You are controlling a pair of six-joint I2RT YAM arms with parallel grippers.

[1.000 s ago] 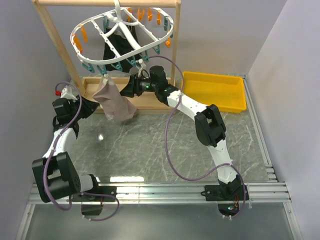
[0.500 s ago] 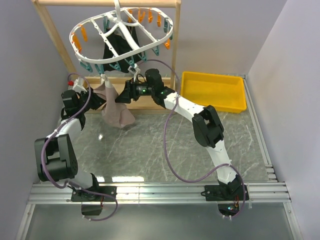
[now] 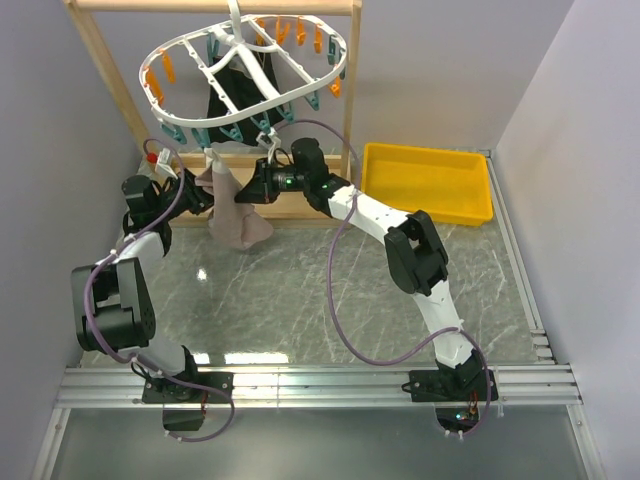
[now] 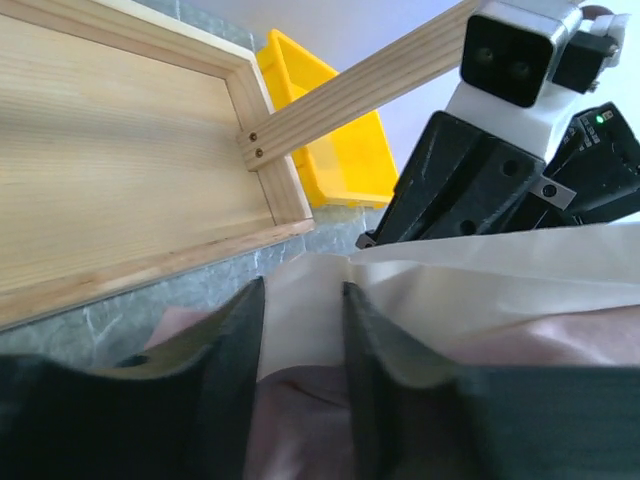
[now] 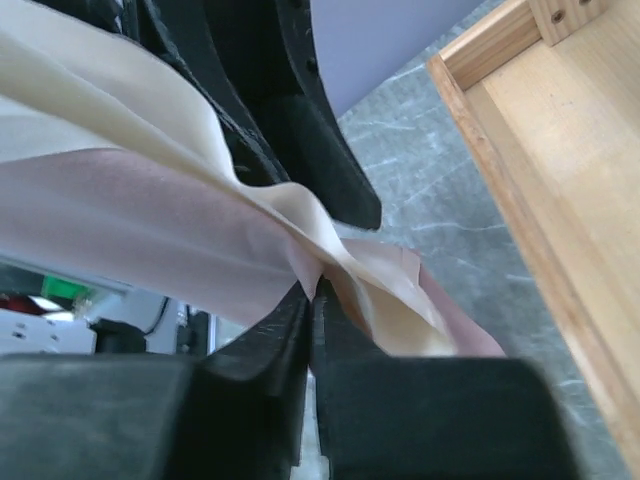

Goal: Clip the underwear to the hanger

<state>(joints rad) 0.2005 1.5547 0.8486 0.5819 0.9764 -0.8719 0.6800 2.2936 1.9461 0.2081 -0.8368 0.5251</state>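
The pink underwear (image 3: 240, 222) with its beige waistband (image 4: 470, 280) hangs bunched between both grippers, just below the near rim of the white hanger (image 3: 190, 40). Teal clothespins (image 3: 232, 133) dangle from that rim right above it. My left gripper (image 3: 203, 190) stands at the underwear's left side. In the left wrist view its jaws (image 4: 303, 300) are apart, with waistband and pink fabric lying smooth across the gap. My right gripper (image 3: 243, 192) is at the underwear's right side. In the right wrist view it (image 5: 312, 290) is shut, with a fold of the underwear (image 5: 150, 230) pinched at its tips.
A wooden rack (image 3: 108, 90) carries the hanger, and its base frame (image 3: 300, 208) lies behind the grippers. A black garment (image 3: 232, 98) hangs clipped to the hanger. A yellow bin (image 3: 430, 182) sits at the back right. Grey walls close in the left, the right and the back.
The right gripper has gone from wide open to shut on the underwear. The left arm has swung back toward the rack, and its jaws have widened.
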